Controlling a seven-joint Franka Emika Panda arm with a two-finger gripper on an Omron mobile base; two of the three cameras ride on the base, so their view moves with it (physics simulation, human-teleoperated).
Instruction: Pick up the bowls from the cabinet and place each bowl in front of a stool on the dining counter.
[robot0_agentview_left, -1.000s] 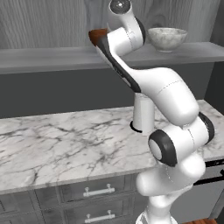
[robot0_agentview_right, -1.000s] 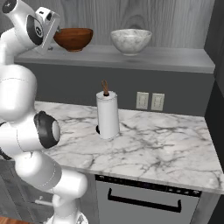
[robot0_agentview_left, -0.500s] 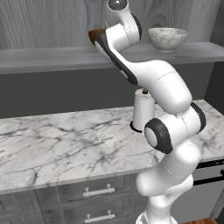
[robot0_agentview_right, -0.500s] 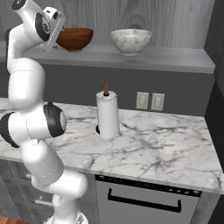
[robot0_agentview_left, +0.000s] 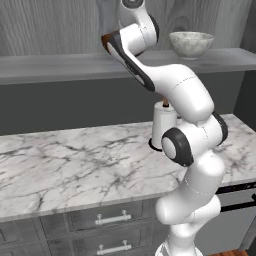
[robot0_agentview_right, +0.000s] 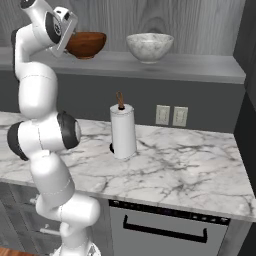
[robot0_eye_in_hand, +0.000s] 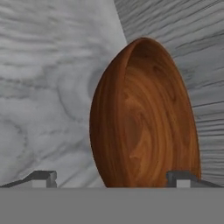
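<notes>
While gripper (robot0_eye_in_hand: 111, 177) fingers (robot0_eye_in_hand: 43, 177) stand wide apart, glossy reddish-brown wooden bowl (robot0_eye_in_hand: 144, 118) sits just ahead, betw. tips, on grey slab cabinet shelf (robot0_agentview_right: 200, 67); white-grey marbled stone bowl (robot0_agentview_right: 149, 47) farther along shelf.

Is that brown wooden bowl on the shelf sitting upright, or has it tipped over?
Upright. In the right base view the wooden bowl rests on the shelf on its base, mouth facing up, like the marble bowl beside it.
</notes>
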